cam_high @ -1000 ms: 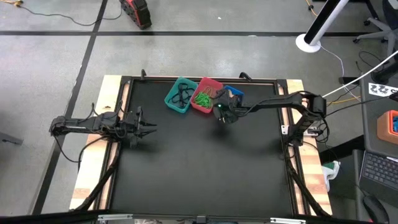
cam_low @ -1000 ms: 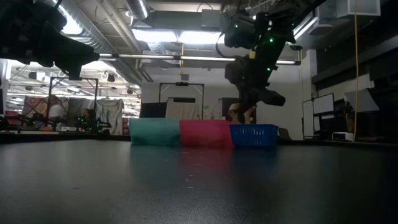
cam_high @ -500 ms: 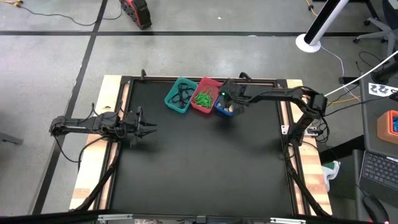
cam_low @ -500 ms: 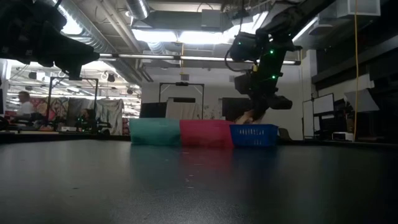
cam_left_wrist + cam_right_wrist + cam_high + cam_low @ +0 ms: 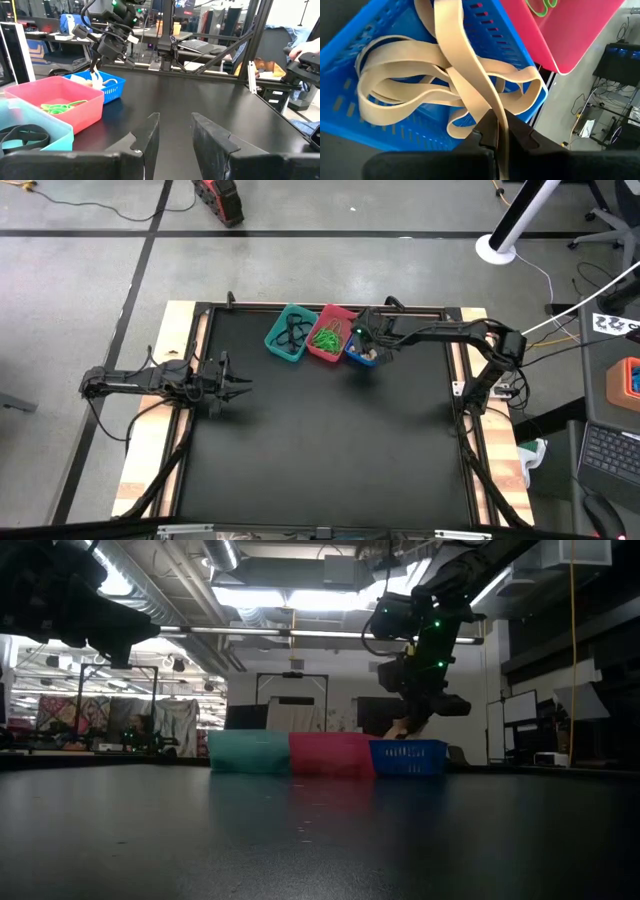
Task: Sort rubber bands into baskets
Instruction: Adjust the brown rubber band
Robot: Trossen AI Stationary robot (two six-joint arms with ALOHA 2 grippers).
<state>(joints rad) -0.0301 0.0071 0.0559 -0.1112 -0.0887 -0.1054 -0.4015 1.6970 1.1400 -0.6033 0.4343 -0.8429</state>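
Stretching bare and black from the low camera, the table (image 5: 300,840) runs to three baskets in a row at its far edge: teal (image 5: 248,752), red (image 5: 330,754), blue (image 5: 408,756). Above the blue one hangs the right gripper (image 5: 496,131), pinched on a tan band (image 5: 465,75) that trails into more tan loops inside (green bands (image 5: 326,338) lie in the red, black (image 5: 291,335) in the teal). The left gripper (image 5: 172,131) waits apart, fingers parted. Beyond, ceiling lights and pipes.

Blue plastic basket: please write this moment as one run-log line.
right gripper: shut on tan rubber band | over blue plastic basket | band not released | left gripper: open, idle
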